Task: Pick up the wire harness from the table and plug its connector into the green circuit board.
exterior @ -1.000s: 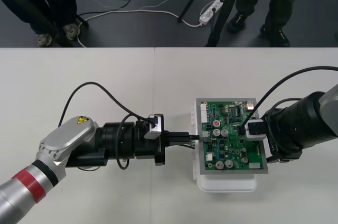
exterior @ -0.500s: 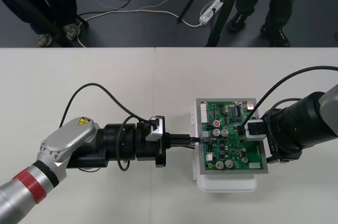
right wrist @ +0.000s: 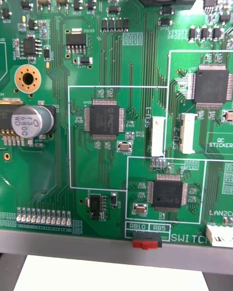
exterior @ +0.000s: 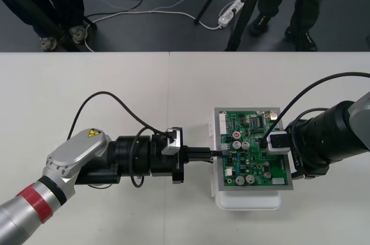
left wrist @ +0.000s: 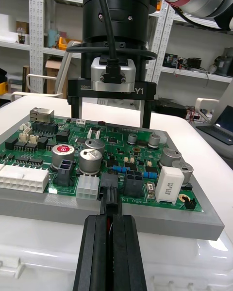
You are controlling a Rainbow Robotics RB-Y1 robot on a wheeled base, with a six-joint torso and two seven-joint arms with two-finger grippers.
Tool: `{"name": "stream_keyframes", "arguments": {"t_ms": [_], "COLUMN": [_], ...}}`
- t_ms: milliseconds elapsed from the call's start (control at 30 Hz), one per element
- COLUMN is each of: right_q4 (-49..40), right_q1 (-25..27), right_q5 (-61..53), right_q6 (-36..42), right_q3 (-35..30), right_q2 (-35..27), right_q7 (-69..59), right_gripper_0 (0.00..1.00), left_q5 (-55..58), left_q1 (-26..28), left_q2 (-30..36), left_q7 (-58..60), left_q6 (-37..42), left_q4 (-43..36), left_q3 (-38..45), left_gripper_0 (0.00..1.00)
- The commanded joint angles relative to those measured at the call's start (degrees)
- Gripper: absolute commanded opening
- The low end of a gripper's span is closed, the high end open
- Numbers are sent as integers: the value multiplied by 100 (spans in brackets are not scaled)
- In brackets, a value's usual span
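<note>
Insertion step judged to be in hand. Nearest, finds the left gripper (left wrist: 110, 219) clenched on the black harness plug (left wrist: 108, 190), with hardly a gap either side. Places the plug at the near edge of the green circuit board (left wrist: 119, 145), between a white connector (left wrist: 87, 190) and a black connector (left wrist: 133, 182); cannot tell whether fully seated. Farther on, notes the right gripper (left wrist: 109, 120) spread wide, fingertips down at the board's far side, grasping nothing, seemingly bracing. Calls next for a straight, level push, then release.
</note>
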Motion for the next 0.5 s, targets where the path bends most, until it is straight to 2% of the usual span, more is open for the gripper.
{"name": "stream_keyframes", "arguments": {"t_ms": [33,500], "right_q4": [-126,-126], "right_q1": [-166,-166], "right_q5": [-158,-185], "right_q6": [-29,-29], "right_q3": [-102,-102], "right_q2": [99,99], "right_q7": [-71,-80], "right_gripper_0": [100,100], "left_q5": [-84,-119], "left_q1": [-113,-113], "left_q2": [-162,-179], "left_q7": [-137,-110], "left_q6": [172,269], "left_q4": [-208,-199], "left_q3": [-108,-108], "left_gripper_0": [0,0]}}
